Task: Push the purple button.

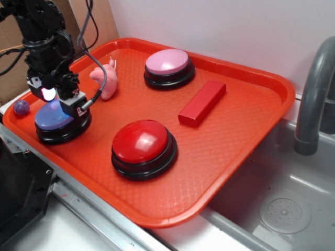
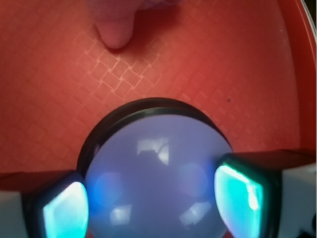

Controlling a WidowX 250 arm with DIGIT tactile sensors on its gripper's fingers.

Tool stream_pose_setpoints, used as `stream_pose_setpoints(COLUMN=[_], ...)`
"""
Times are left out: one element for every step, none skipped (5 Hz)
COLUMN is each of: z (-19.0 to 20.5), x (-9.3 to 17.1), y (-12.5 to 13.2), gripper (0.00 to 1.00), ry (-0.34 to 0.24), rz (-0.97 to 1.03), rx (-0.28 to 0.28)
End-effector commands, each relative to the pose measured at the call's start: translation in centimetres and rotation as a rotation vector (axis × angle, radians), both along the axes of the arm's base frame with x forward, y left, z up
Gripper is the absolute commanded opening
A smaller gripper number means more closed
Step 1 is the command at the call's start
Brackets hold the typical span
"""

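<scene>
The purple button [image 1: 51, 120], a periwinkle dome on a black base, sits at the left end of the red tray [image 1: 238, 157]. My gripper [image 1: 64, 102] is directly over it and down at the dome, which glows with light. In the wrist view the button [image 2: 158, 168] fills the lower middle. My gripper [image 2: 153, 203] is open, with one lit teal fingertip [image 2: 64, 210] on the left and the other on the right, the dome between them. Whether the fingers press on the dome I cannot tell.
On the tray also stand a red button [image 1: 141, 141], a pale pink-lilac button [image 1: 167, 63], a red block [image 1: 202, 102] and a pink plush toy [image 1: 104, 79] [image 2: 115, 25]. A small purple ball [image 1: 21, 107] lies at the left rim. A sink [image 1: 293, 209] and grey faucet [image 1: 314, 94] are to the right.
</scene>
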State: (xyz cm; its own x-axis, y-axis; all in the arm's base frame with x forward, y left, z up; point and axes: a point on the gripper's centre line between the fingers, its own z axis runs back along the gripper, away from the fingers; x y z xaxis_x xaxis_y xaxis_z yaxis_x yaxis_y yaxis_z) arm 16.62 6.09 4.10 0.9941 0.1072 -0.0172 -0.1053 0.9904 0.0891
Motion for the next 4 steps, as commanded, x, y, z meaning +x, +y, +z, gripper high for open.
stream_pose_setpoints(z=[0.3,4.6,7.1,9.7], x=[-0.2,-0.7,-1.0,-2.1], y=[0.1,0.7,1.1,1.6], gripper=[1.0,1.0,1.0,1.0], ry=[0.005,0.002,-0.032,-0.003], rz=[-0.027,-0.007,0.007,0.083], rx=[-0.02,0.061,0.055,0.115])
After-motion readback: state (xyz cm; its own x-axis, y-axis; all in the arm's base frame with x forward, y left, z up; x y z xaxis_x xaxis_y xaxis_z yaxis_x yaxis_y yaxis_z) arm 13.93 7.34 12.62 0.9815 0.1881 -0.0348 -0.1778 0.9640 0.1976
